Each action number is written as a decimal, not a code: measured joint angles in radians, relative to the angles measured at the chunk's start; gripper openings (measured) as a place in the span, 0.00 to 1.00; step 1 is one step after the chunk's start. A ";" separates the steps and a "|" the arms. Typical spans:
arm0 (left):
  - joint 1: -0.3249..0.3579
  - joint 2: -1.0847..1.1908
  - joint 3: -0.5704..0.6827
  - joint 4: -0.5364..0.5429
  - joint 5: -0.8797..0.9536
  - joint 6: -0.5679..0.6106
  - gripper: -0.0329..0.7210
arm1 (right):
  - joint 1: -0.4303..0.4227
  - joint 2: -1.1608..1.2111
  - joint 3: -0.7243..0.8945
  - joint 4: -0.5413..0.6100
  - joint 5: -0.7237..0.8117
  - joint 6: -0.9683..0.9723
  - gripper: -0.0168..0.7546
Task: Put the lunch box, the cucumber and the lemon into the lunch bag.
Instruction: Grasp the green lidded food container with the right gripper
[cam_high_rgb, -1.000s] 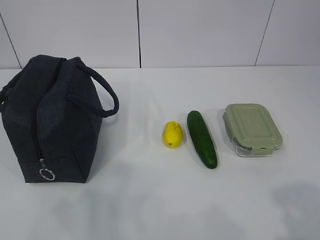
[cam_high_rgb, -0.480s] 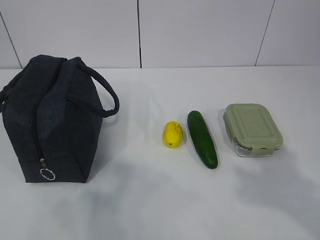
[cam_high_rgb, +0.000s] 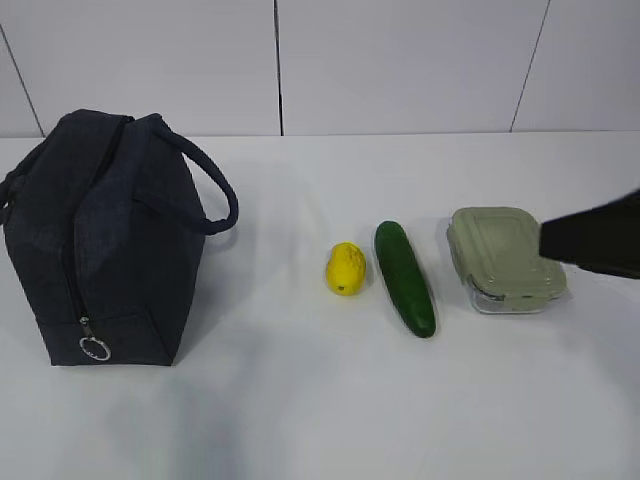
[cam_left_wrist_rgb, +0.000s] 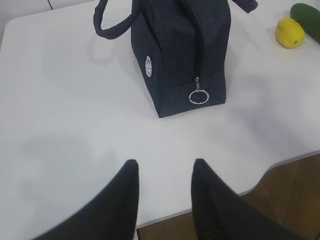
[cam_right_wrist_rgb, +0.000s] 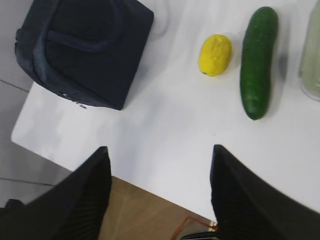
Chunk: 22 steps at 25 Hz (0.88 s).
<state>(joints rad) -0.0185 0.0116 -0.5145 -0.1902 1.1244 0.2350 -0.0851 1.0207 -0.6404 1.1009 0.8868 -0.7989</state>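
The dark navy lunch bag (cam_high_rgb: 100, 240) stands upright at the table's left, its silver ring pull (cam_left_wrist_rgb: 198, 96) hanging low on the near end. The yellow lemon (cam_high_rgb: 345, 268), the dark green cucumber (cam_high_rgb: 404, 277) and the sage-lidded lunch box (cam_high_rgb: 505, 258) lie in a row to its right. My left gripper (cam_left_wrist_rgb: 164, 167) hovers open over bare table in front of the bag, holding nothing. My right gripper (cam_right_wrist_rgb: 160, 150) is open wide and empty above the table's front edge, with the lemon (cam_right_wrist_rgb: 215, 55) and cucumber (cam_right_wrist_rgb: 257, 60) ahead. The right arm (cam_high_rgb: 600, 238) shows as a dark blur covering the lunch box's right end.
The white table's front edge (cam_left_wrist_rgb: 280, 160) runs just under both grippers, with brown floor (cam_left_wrist_rgb: 285, 200) below. A white panelled wall (cam_high_rgb: 400, 60) stands behind the table. Bare tabletop lies between the bag and the lemon.
My right arm has come into the exterior view from the right edge and now overlaps the lunch box's right end. The bag, lemon, cucumber and lunch box have not moved.
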 joint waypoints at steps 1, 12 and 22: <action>0.000 0.000 0.000 0.000 0.000 0.000 0.36 | -0.004 0.056 -0.030 0.045 0.025 -0.038 0.63; 0.000 0.000 0.000 0.000 0.000 0.000 0.36 | -0.229 0.558 -0.388 0.178 0.289 -0.142 0.63; 0.000 0.000 0.000 0.000 0.000 0.000 0.36 | -0.272 0.730 -0.516 -0.048 0.294 -0.132 0.63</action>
<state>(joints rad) -0.0185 0.0116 -0.5145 -0.1902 1.1244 0.2350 -0.3571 1.7511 -1.1561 1.0532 1.1803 -0.9306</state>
